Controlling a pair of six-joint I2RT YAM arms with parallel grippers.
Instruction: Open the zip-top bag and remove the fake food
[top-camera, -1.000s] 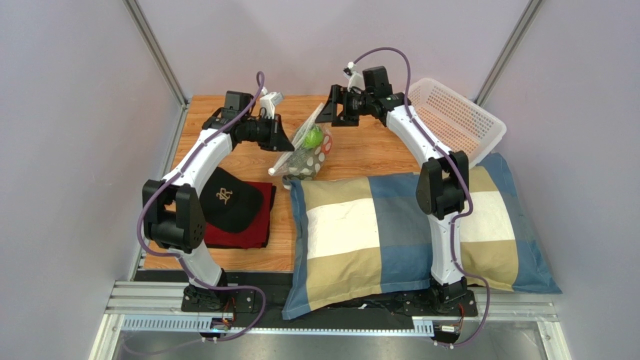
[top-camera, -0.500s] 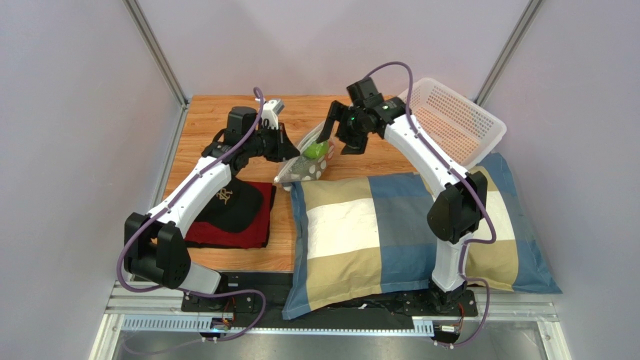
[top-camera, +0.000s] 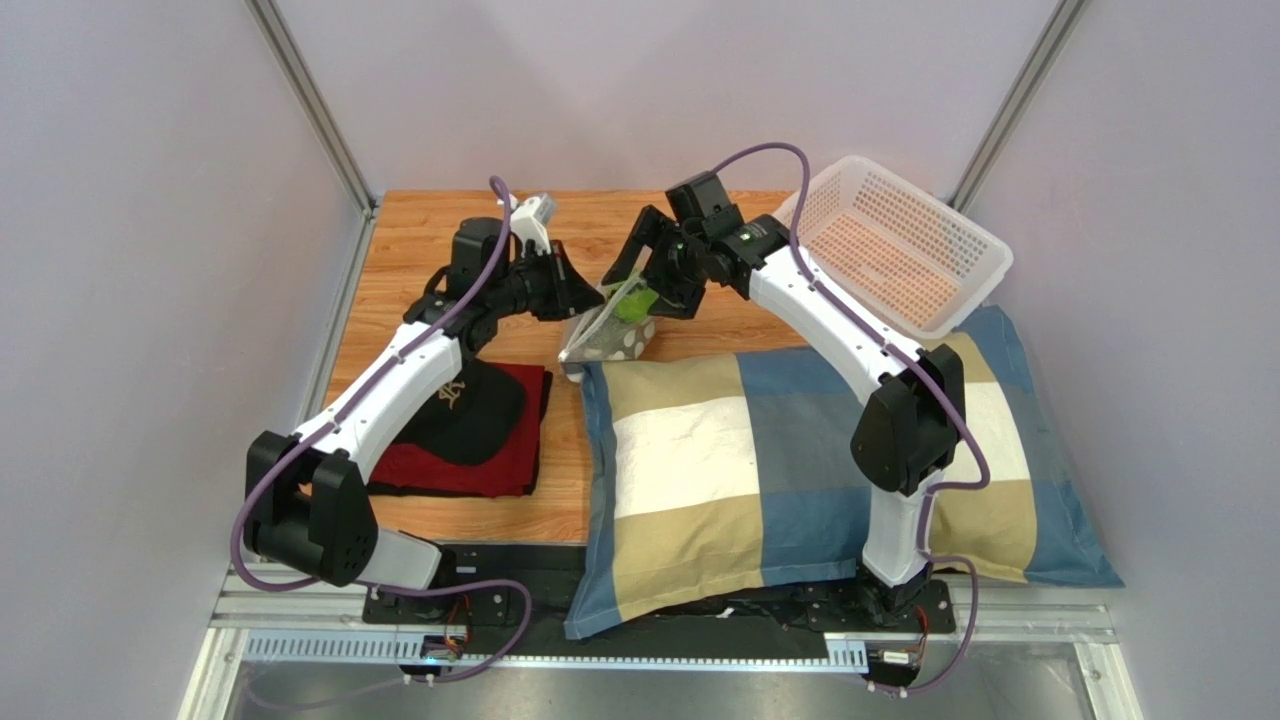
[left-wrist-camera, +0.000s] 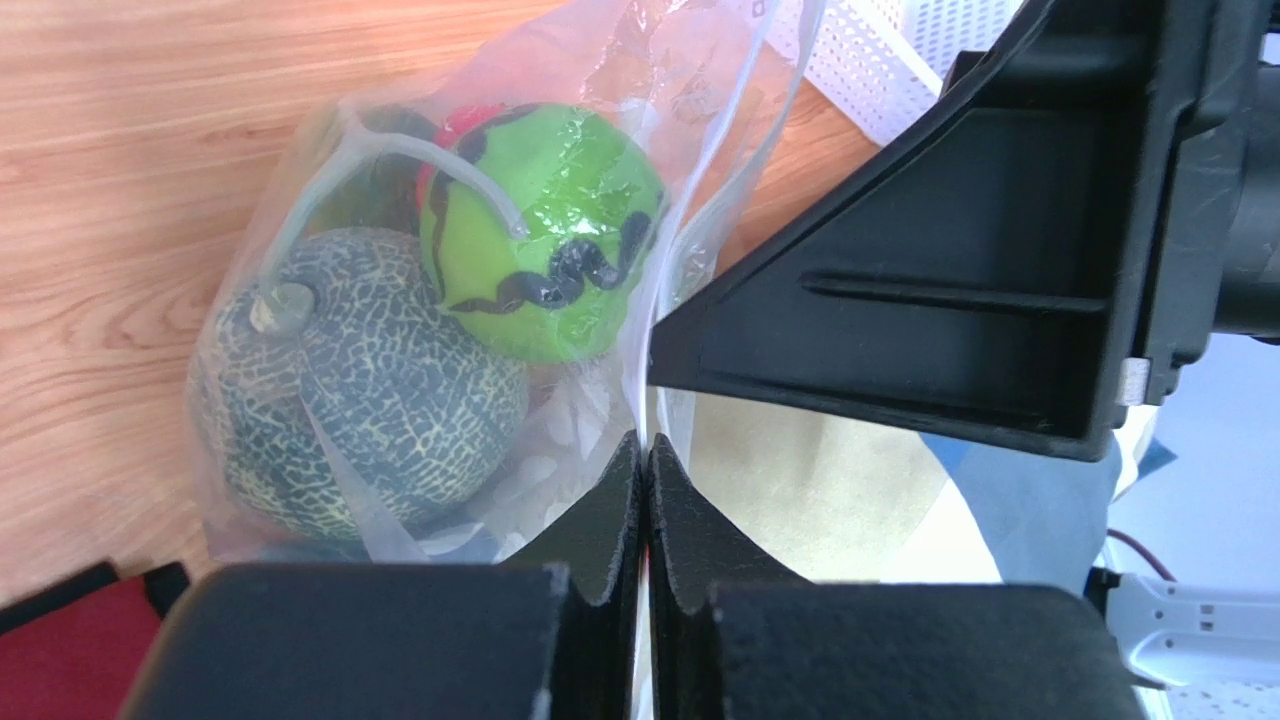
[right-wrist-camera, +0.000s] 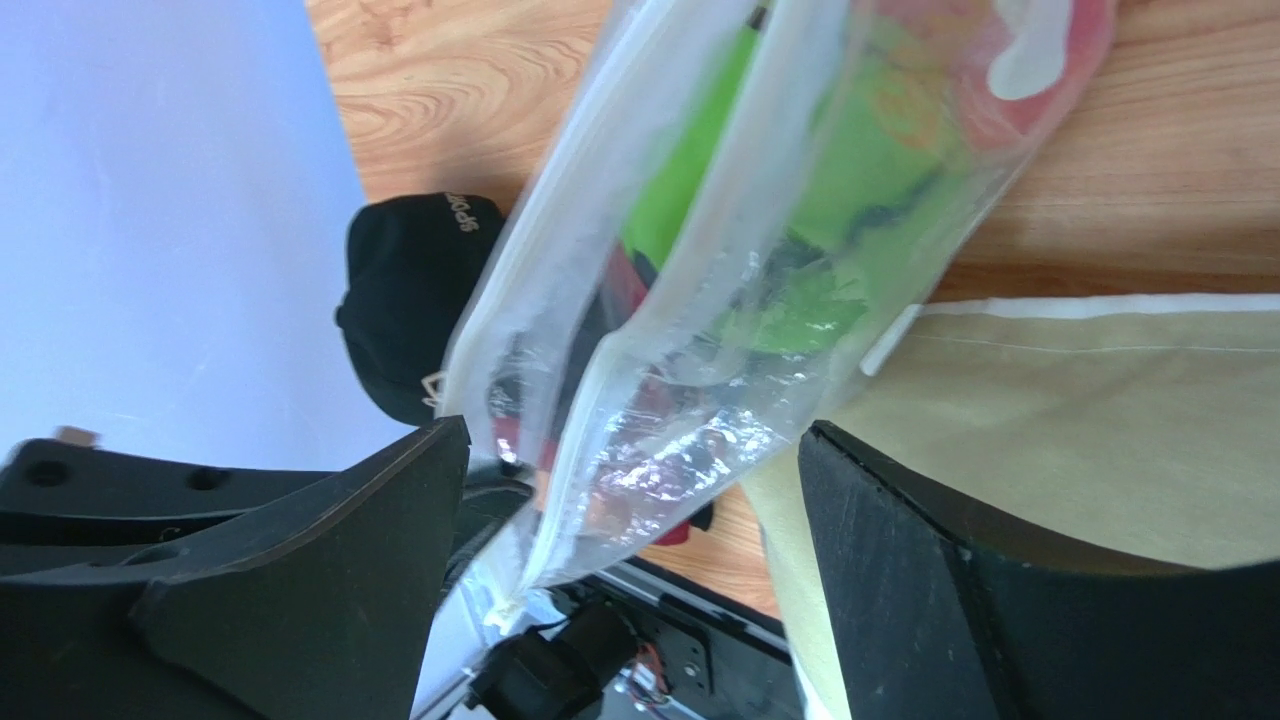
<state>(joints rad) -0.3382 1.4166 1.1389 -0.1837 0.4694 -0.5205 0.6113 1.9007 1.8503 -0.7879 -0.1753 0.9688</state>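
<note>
The zip-top bag (top-camera: 613, 327) rests on the wooden table, between my two grippers. My left gripper (top-camera: 589, 300) is shut on a thin edge of the bag (left-wrist-camera: 706, 180); its tips (left-wrist-camera: 646, 450) pinch the plastic. Through the bag I see the netted grey-green melon (left-wrist-camera: 353, 398), the bright green ball (left-wrist-camera: 549, 240) and a bit of red fruit (left-wrist-camera: 458, 128). My right gripper (top-camera: 643, 278) is open. Its fingers (right-wrist-camera: 301, 585) stand wide on either side of the bag's top strip (right-wrist-camera: 661, 390), with the midpoint (right-wrist-camera: 631, 465) on the plastic. The green ball (right-wrist-camera: 842, 165) and a red piece (right-wrist-camera: 1022, 60) show inside.
A checked pillow (top-camera: 812, 450) lies just in front of the bag and touches its bottom. A white perforated basket (top-camera: 902, 248) stands at the back right. A black cap (top-camera: 458, 398) lies on a red cloth (top-camera: 481, 468) at the left.
My left gripper kept hold of the bag's edge. My right gripper moved toward the front until its open fingers straddle the bag's top.
</note>
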